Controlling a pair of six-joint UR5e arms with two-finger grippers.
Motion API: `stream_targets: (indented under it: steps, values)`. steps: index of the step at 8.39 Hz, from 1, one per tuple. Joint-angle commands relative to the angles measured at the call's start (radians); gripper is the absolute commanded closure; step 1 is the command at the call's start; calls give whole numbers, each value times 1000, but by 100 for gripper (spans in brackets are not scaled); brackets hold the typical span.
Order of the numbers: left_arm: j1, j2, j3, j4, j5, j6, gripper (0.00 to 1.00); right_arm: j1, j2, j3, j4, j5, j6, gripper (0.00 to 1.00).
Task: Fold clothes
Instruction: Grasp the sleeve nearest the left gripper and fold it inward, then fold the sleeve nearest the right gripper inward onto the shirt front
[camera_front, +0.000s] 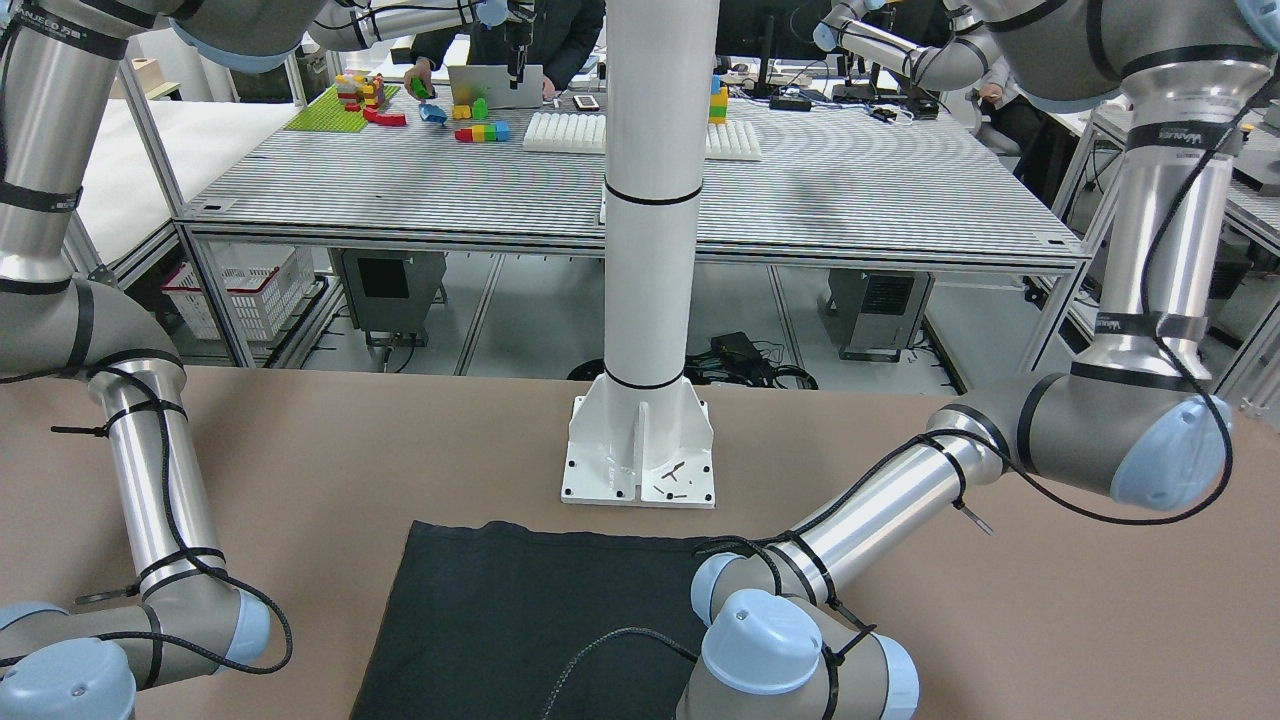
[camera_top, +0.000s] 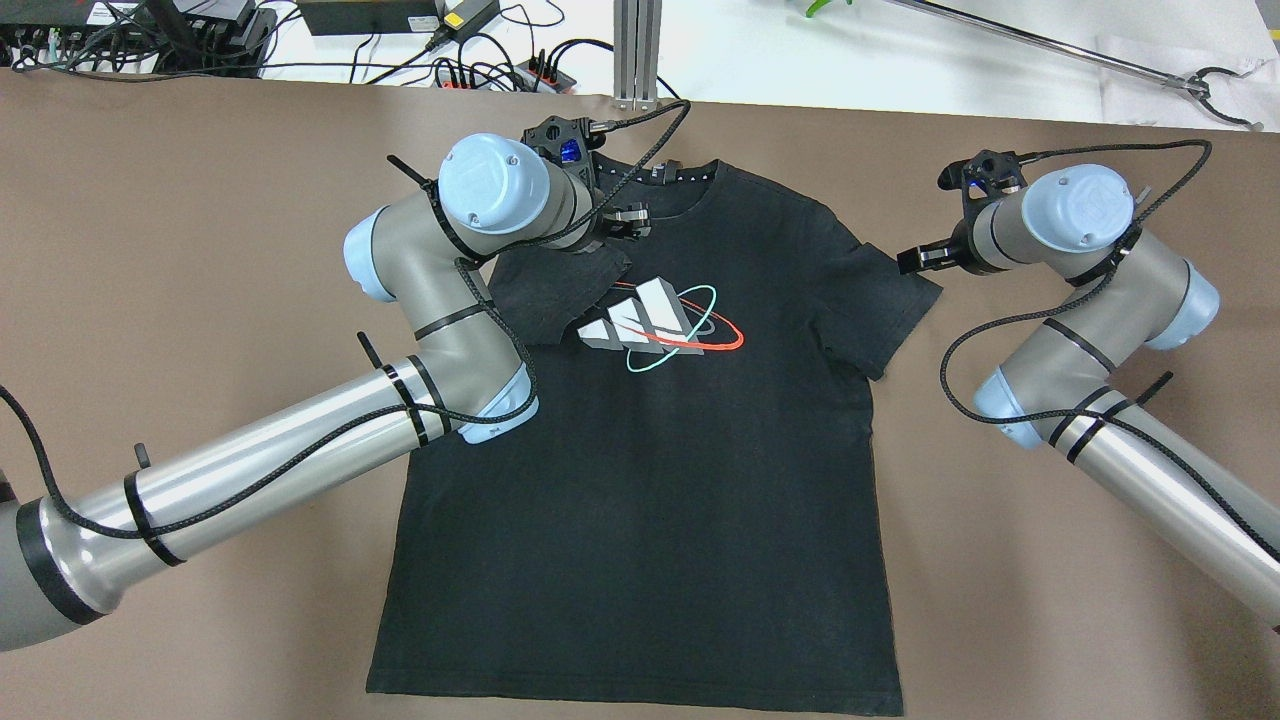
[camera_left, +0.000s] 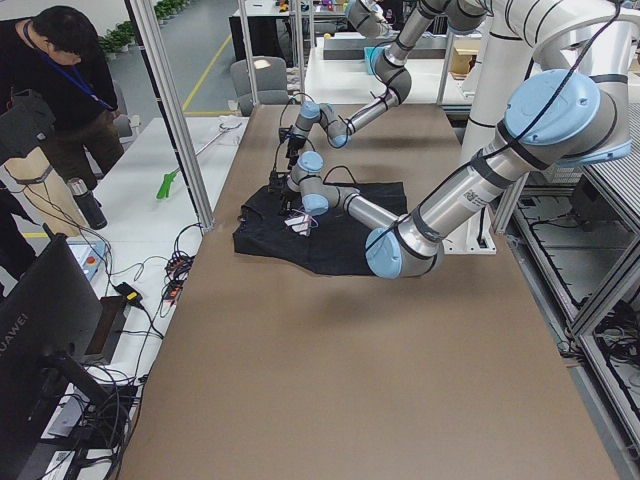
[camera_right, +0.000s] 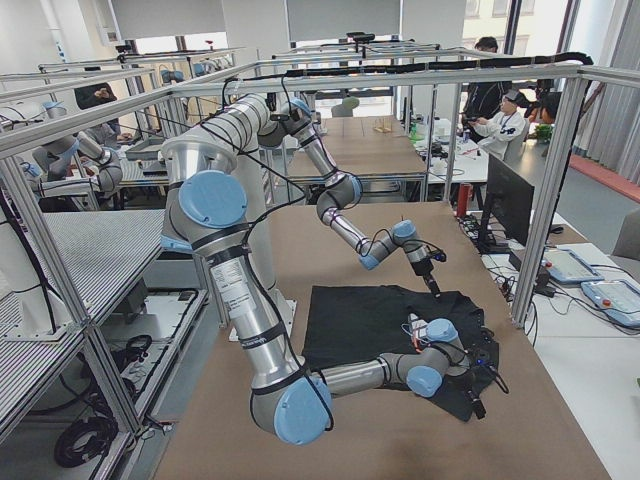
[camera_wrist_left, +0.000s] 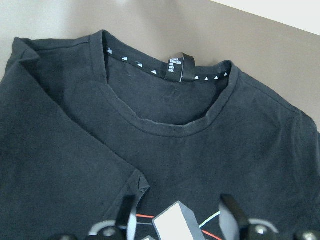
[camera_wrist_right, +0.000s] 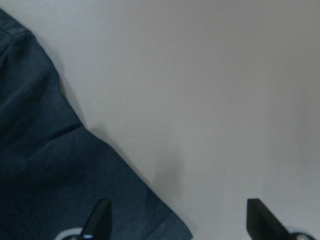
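Cloth this thin is light and limp, so I judge it will sag and wrinkle unless pinched at a hemmed edge. The black T-shirt (camera_top: 640, 480) lies flat on the table (camera_top: 200, 250), hem (camera_front: 560, 532) nearest the white pillar base (camera_front: 640, 450), collar (camera_wrist_left: 170, 125) farthest from it. My left gripper (camera_wrist_left: 177, 202) hangs spread and empty over the chest print (camera_top: 655, 325), and the right gripper (camera_wrist_right: 177, 204), also spread, sits just beside the outstretched sleeve (camera_top: 895, 300), my likeliest hold.

Black shirt (camera_top: 640, 480) partly beneath left arm (camera_top: 300, 440)

Brown table (camera_top: 200, 250) bears black T-shirt (camera_top: 640, 500), pillar base (camera_front: 640, 450).
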Motion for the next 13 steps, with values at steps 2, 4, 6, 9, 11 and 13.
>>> stream_targets:
  steps: [2, 4, 6, 9, 11, 13]
  values:
    - [-4, -2, -2, 0, -2, -1, 6, -9, -63, -19, 146, 3, 108, 10]
    - [-4, 1, -2, -1, -3, 2, 6, -32, -70, -49, 214, -8, 183, 17]
    - [-6, 3, -2, -1, -3, 8, 6, -55, -70, -51, 225, -39, 226, 33]
    - [-6, 7, -2, -3, -3, 10, 6, -57, -65, -47, 223, -37, 234, 100]
    - [-6, 7, -2, -3, -3, 10, 6, -55, -65, -30, 225, -31, 235, 100]
    - [-7, 7, -2, -3, -3, 10, 6, -51, -67, 12, 222, -23, 234, 100]
